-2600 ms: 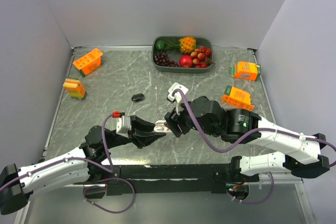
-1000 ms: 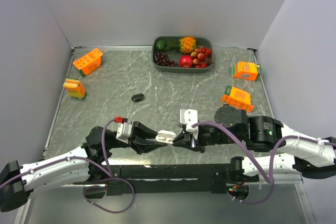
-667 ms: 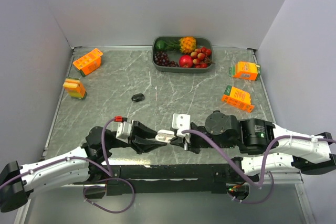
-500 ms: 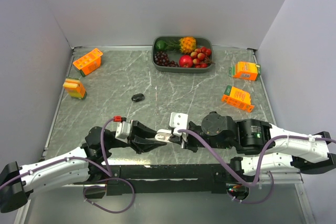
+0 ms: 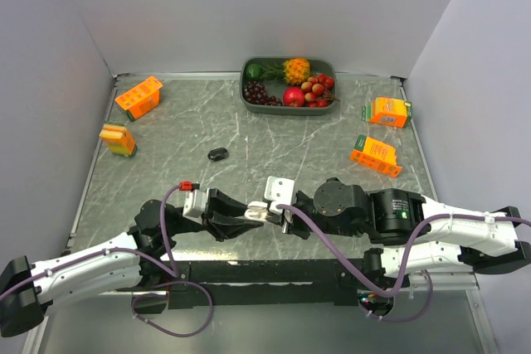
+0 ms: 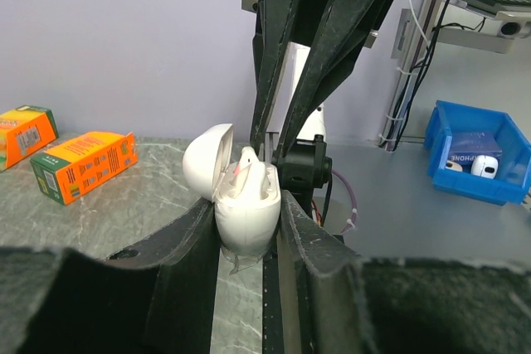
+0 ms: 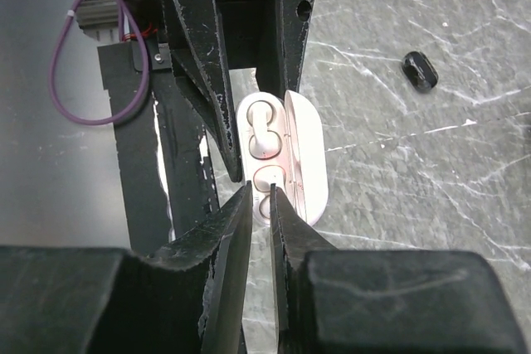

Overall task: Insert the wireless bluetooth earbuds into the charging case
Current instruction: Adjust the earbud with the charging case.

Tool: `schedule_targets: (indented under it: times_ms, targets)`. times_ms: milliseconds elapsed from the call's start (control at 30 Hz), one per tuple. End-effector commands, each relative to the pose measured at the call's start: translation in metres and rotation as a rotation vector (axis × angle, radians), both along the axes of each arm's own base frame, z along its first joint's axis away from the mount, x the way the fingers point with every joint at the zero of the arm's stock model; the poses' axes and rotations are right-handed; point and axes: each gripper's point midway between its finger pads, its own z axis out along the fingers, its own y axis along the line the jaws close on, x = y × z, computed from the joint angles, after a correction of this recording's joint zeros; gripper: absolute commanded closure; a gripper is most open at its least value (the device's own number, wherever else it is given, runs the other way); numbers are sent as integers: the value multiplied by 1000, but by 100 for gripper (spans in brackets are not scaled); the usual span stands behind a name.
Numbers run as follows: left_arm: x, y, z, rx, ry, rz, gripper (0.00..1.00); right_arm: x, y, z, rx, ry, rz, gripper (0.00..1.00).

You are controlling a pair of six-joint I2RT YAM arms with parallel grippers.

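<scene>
White case [image 6: 245, 205], a reddish glint inside. Grey table [image 5: 249, 134] marbled with white veins. Orange boxes [image 5: 138, 97] at upper left and right. Black object [image 5: 217, 154]. Dark green tray [image 5: 286, 109]. Blue bin [image 6: 473, 190]. Purple cable [image 7: 51, 64].

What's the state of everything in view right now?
White clamshell charging case: lid open, clamped in left gripper's jaws.
Left gripper: shut on the case.
Right gripper: jaws nearly closed over one well of the case; grip unclear.
White earbud: seated in the other well.
Small glossy black object: loose on the table.
Dark green fruit tray: full.
</scene>
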Motion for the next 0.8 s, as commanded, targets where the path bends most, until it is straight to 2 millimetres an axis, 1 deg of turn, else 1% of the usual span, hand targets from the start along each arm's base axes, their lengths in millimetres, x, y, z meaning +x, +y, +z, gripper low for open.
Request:
schedule_targets:
  times_ms: [0, 133, 233, 433, 500, 700, 767]
  targets:
    - [-8, 6, 21, -73, -28, -28, 99, 6, 3, -1, -6, -22, -29, 80]
    - [-8, 6, 23, -78, -26, -25, 99, 8, 3, -7, -29, -26, -41, 82]
    - [-7, 7, 23, -79, -24, -19, 99, 10, 2, -7, -29, -31, -51, 81]
    - [-6, 7, 21, -77, -19, -12, 99, 19, -3, -6, -32, -55, -109, 81]
    - [-6, 7, 21, -77, -19, -12, 99, 22, -5, -3, -24, -61, -127, 79]
    - [-6, 7, 21, -75, -20, -11, 99, 26, -7, -7, -38, -69, -148, 74]
    - [-6, 8, 22, -80, -19, -13, 99, 26, -7, -5, -30, -70, -150, 75]
